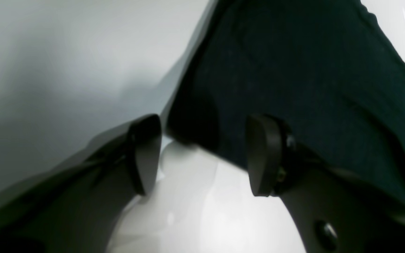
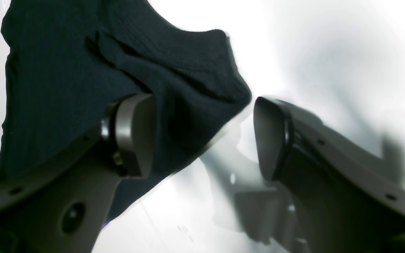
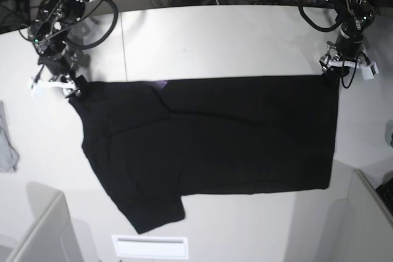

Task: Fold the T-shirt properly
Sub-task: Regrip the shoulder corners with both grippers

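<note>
Overhead, whole T-shirt (image 3: 209,139); close up, left claw (image 1: 202,154) and right claw (image 2: 202,137) agape, empty.

A white table (image 3: 215,41) carries the black T-shirt (image 3: 233,133), spread flat across its middle; a small grey cloth (image 3: 6,145) lies at the left edge.

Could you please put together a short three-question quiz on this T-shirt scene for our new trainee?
1. True or false: the T-shirt hangs in the air.
2. The small grey cloth lies: A) on the shirt, B) at the table edge apart from it, C) in a gripper.
3. How do the jaws of the left gripper and right gripper stand?

Key: 1 false, it lies spread on the table; 2 B; 3 open, at the shirt's corners.
</note>
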You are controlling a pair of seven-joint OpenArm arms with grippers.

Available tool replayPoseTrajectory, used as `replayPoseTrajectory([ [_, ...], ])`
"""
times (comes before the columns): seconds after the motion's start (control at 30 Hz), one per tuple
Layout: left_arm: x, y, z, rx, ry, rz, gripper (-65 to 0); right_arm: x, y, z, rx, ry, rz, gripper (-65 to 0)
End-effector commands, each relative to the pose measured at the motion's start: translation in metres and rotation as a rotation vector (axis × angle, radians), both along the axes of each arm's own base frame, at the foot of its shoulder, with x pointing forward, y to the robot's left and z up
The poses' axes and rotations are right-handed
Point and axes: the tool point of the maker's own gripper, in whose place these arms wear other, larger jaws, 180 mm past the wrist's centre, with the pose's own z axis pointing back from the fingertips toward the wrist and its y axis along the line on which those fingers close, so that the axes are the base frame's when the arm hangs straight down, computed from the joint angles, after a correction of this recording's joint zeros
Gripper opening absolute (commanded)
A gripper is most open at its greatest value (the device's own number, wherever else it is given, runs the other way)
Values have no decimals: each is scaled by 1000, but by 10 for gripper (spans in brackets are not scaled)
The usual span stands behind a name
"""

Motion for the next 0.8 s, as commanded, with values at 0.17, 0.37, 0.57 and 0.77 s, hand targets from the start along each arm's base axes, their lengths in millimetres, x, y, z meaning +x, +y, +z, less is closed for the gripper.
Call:
replayPoseTrajectory([
  [0.17, 10, -3, -9, -39, 17, 1, -283, -8, 3, -7, 10, 52, 15, -243],
  [0.37, 15, -4, -13, -59, 14, 6, -285, -9, 3, -7, 9, 53, 16, -243],
  [0.57, 24, -5, -9, -65, -5, 7, -351, -6, 3, -6, 9, 47, 15, -245],
  [0.77, 27, -9, -17, -95, 3, 12, -643, -3, 2, -5, 7, 41, 14, -246],
])
